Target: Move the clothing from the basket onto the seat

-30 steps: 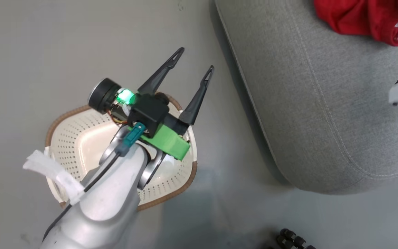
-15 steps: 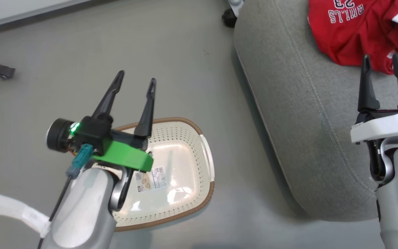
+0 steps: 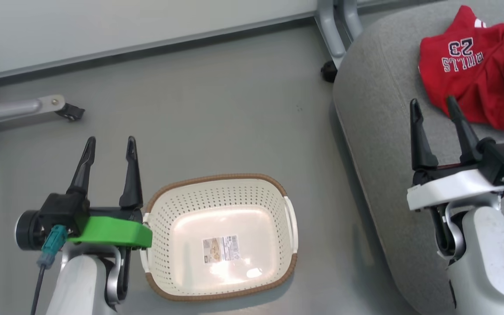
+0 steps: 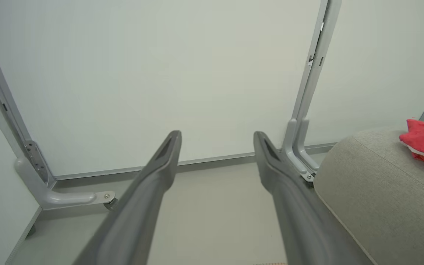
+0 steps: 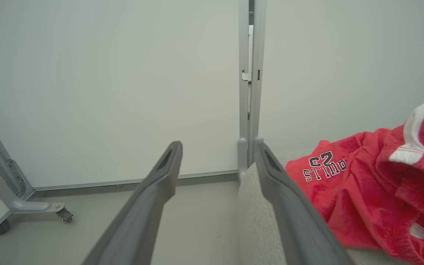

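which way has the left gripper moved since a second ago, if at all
Yes. The left gripper was over the basket; now it stands beside the basket's left rim, fingers over the floor, so it moved left off it.

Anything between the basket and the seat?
Nothing: the head view shows bare grey floor between the basket and the seat.

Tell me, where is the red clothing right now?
In the head view the red clothing lies at the upper right on the grey seat, just beyond the right tool; the basket stands on the floor to its left.
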Tool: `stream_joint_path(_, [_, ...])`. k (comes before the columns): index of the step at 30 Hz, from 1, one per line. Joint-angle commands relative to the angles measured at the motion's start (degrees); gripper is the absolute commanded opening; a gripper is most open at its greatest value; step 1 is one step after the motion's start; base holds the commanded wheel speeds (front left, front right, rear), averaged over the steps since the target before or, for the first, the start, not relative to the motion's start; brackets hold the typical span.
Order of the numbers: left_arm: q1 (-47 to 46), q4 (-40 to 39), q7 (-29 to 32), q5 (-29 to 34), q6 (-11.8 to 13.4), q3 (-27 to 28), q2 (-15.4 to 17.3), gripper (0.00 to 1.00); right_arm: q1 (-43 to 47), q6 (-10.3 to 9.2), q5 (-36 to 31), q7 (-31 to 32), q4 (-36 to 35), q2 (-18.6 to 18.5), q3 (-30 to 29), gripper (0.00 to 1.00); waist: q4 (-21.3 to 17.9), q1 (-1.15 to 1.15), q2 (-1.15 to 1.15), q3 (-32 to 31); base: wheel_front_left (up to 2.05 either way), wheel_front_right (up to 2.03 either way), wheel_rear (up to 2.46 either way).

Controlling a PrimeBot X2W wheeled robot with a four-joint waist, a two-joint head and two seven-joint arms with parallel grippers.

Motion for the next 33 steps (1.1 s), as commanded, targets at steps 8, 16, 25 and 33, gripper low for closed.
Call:
stream_joint_path(8, [4.9, -0.7, 0.0, 2.1, -1.6, 3.6, -2.0, 1.0, 5.0, -0.04, -0.8, 0.0, -1.5, 1.1, 1.8, 1.0, 4.1, 0.0, 0.0, -5.2, 0.0, 0.0, 0.0])
stream_joint_path(16, [7.3, -0.9, 0.0, 3.1, -1.7, 4.4, -3.0, 1.0, 9.5, -0.04, -0.8, 0.0, -3.2, 1.4, 3.2, 1.0, 4.4, 0.0, 0.0, -7.5, 0.0, 0.0, 0.0])
stream_joint_path(25, [8.7, -1.0, 0.0, 3.2, -1.8, 4.3, -3.4, 1.0, 14.0, -0.04, 0.9, 0.0, -4.8, 1.4, 4.3, 1.0, 4.9, 0.0, 0.0, -9.3, 0.0, 0.0, 0.0])
stream_joint_path(33, [9.7, -0.4, 0.0, 3.0, -1.4, 4.0, -3.4, 1.0, 16.4, -0.04, 2.1, 0.0, -5.4, 1.4, 4.7, 1.0, 5.2, 0.0, 0.0, -10.2, 0.0, 0.0, 0.0])
